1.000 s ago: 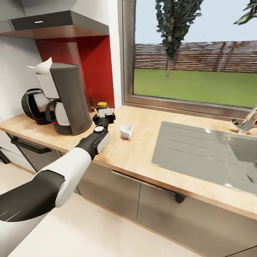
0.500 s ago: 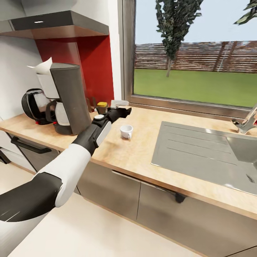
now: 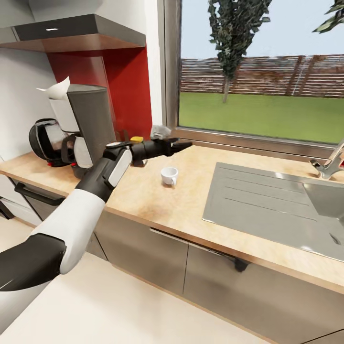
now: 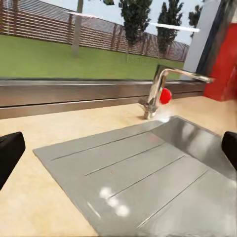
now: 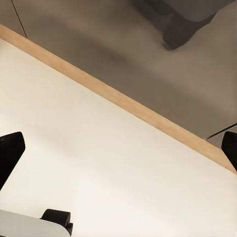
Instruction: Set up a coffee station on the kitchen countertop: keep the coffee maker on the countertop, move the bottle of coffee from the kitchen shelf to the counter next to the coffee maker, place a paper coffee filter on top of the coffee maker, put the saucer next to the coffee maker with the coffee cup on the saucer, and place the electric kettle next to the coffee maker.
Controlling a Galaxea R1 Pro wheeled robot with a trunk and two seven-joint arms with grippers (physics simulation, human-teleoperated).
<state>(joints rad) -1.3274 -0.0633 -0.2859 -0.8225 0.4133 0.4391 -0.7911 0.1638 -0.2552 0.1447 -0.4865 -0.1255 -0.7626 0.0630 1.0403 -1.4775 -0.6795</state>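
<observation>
- The left gripper (image 3: 179, 144) hangs above the worktop (image 3: 157, 205) just in front of the back edge, with its long axis lying level and pointing along the worktop toward the sink (image 3: 267, 200)
- In the left wrist view its fingertips (image 4: 10, 153) sit at opposite sides, spread wide with nothing between them; the view looks over the sink to the tap (image 4: 158, 94)
- The cup (image 3: 168, 176) stands upright on the worktop, nearer the front edge than the gripper and below its fingers, so by my reckoning the tool must turn downward and come toward the front edge to reach it
- The left arm is clearly the nearer one; the right gripper (image 5: 118, 148) is spread just as wide, empty, and faces the floor
- At the left end stand the coffee maker (image 3: 91, 134), the paper filter (image 3: 57, 90) on top of it, the kettle (image 3: 45, 141) touching or just beside it, and the coffee jar (image 3: 136, 140) behind the arm
- Count: one cup, one coffee maker, one filter, one kettle, one jar
- A pale patch under the wrist may be the saucer; I cannot tell
</observation>
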